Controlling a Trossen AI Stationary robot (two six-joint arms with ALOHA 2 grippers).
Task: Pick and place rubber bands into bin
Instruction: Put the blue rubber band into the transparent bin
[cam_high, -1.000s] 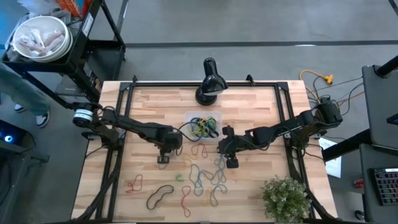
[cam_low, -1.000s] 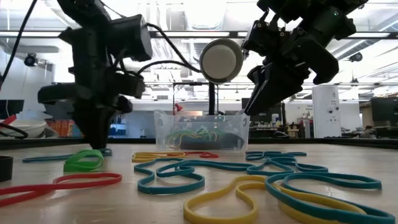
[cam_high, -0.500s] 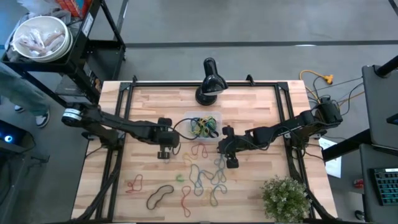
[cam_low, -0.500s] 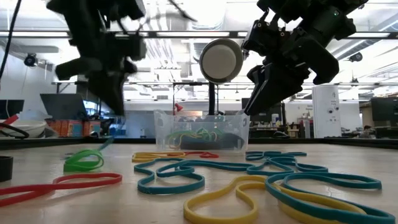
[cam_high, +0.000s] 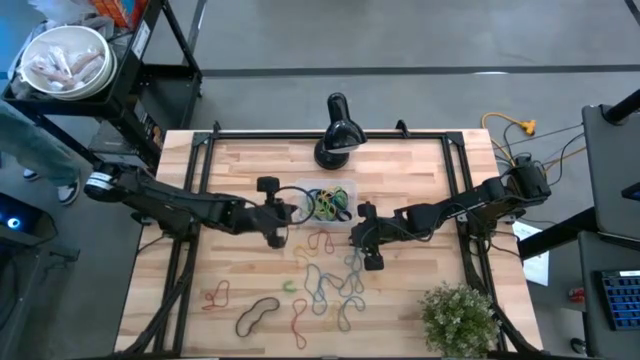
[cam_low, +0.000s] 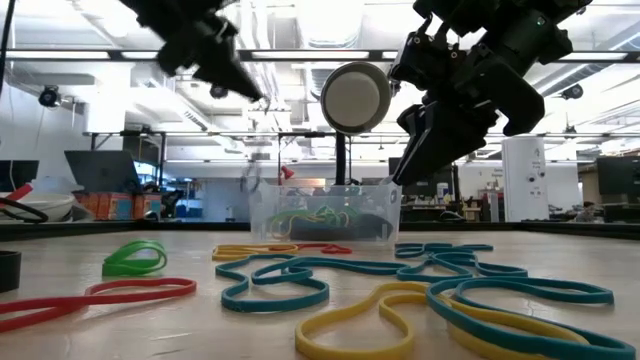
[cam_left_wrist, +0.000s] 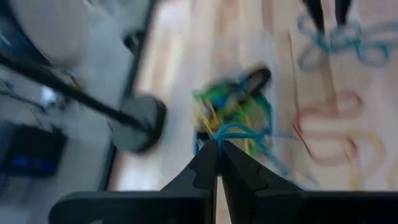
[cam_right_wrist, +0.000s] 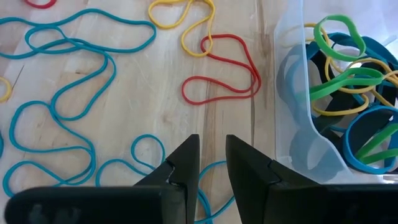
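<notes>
The bin (cam_high: 325, 203) is a clear tray at mid-table holding green, yellow, blue and black rubber bands (cam_right_wrist: 339, 81). More rubber bands (cam_high: 330, 280) lie loose on the wood near it, among them a green one (cam_low: 135, 258). My left gripper (cam_high: 288, 212) hangs high at the bin's left end, shut on a blue rubber band (cam_left_wrist: 249, 129). My right gripper (cam_high: 362, 214) hovers open just right of the bin over blue bands (cam_right_wrist: 74, 118), with nothing between its fingers. My left gripper pinches the blue rubber band at one spot of its loop (cam_left_wrist: 225, 135), between its two fingertips. The fingers slant down from the table's left, toward the bin. The band trails slack beyond the tips, clear of the table; the view is blurred.
A black lamp (cam_high: 335, 135) stands at the far edge behind the bin, its round head (cam_low: 355, 97) showing in the low view. A potted plant (cam_high: 458, 315) fills the near right corner. A white bowl (cam_high: 65, 60) sits on a rack off the table's far left.
My left gripper has risen from the table beside the green band, tipped from pointing down toward level, and gone toward the bin's left end. The blue band that lay next to the green one has left the table with it. The green band stays.
</notes>
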